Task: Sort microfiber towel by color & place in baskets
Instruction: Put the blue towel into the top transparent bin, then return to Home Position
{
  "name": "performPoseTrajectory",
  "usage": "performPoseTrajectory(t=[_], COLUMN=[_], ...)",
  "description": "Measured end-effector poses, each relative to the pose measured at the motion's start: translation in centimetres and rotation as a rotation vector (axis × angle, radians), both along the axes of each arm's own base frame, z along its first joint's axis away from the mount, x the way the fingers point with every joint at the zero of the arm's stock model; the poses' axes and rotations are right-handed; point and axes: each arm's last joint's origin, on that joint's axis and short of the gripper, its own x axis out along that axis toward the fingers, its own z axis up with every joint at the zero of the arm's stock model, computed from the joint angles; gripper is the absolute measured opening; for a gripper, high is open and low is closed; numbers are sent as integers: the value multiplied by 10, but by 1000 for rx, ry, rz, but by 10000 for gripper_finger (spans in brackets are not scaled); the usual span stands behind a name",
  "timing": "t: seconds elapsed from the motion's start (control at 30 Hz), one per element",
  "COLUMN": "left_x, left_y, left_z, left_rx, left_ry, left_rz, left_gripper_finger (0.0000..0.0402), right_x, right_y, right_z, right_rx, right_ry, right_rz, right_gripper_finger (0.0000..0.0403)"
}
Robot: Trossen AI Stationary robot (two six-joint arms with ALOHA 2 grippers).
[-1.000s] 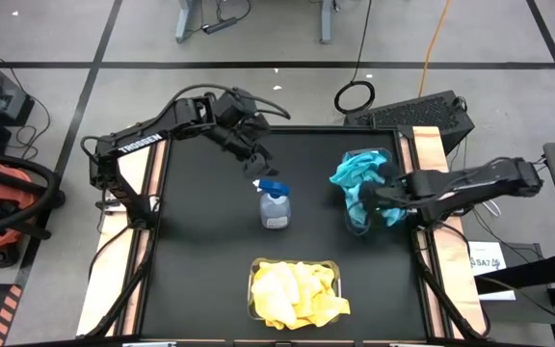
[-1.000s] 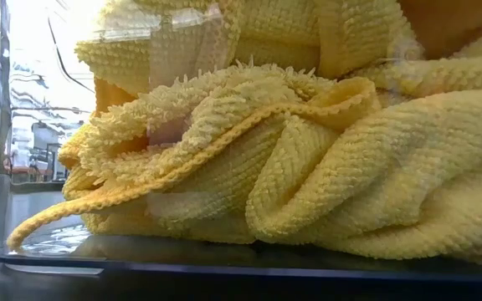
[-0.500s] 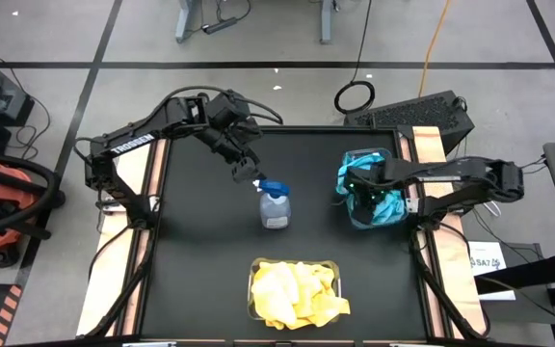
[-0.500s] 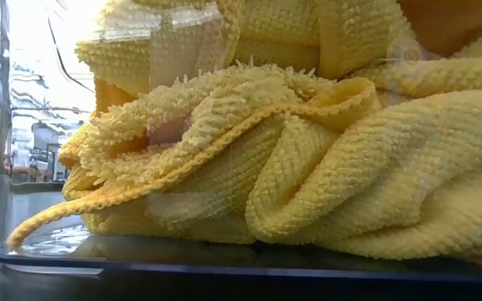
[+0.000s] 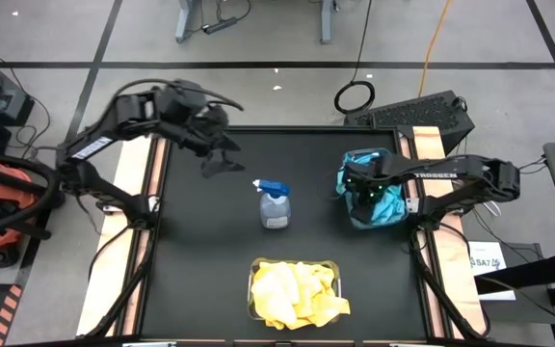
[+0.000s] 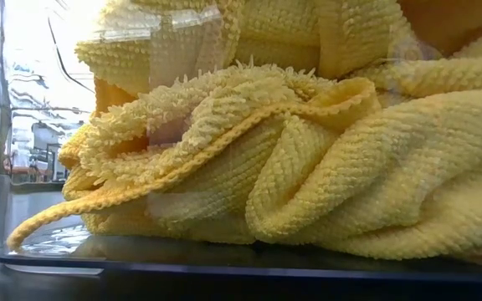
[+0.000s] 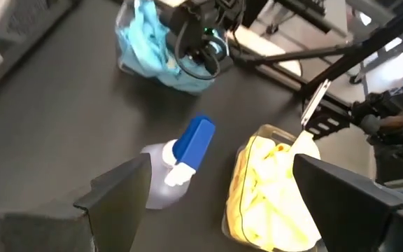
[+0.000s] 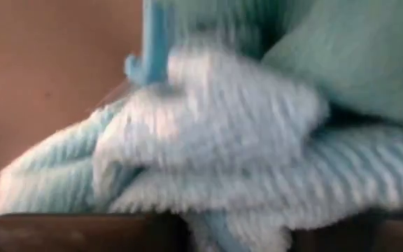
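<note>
Several teal-blue towels lie bunched in a clear basket at the table's right; they fill the right wrist view. Bright yellow towels fill a second clear basket at the near middle, close up in the low view. My right gripper is low over the teal basket's left part, right at the cloth. My left gripper is open and empty above the table's far left, well clear of every towel; its wrist view looks down on the table.
A clear spray bottle with a blue trigger stands in the table's middle, between both arms; it also shows in the left wrist view. Bare black tabletop lies at the near left. A computer case sits beyond the far right edge.
My left gripper has drawn back from beside the spray bottle toward the table's far left corner. My right gripper has come down over the teal basket, and the teal cloth that spread over the basket's rim now lies gathered within it.
</note>
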Motion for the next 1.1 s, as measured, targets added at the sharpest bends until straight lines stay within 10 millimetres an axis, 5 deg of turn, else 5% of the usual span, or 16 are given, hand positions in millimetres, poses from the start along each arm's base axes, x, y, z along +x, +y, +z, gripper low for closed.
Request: performPoseTrajectory(t=[0.37, 0.6, 0.83, 1.1], left_x=[-61, -103, -132, -170], left_y=[-18, -25, -31, -37], left_z=[31, 34, 35, 29], left_rx=[152, 219, 234, 303], left_ry=[-128, -75, -60, -48], left_rz=[104, 202, 258, 386], left_gripper_finger=[352, 352, 352, 352], right_x=[-12, -37, -82, -151], right_y=[4, 12, 28, 50], right_z=[76, 143, 201, 230], right_rx=[-47, -118, -157, -224], right_ry=[-183, -429, -774, -1183], right_rz=[-34, -31, 3, 53], right_gripper_finger=[237, 279, 285, 273])
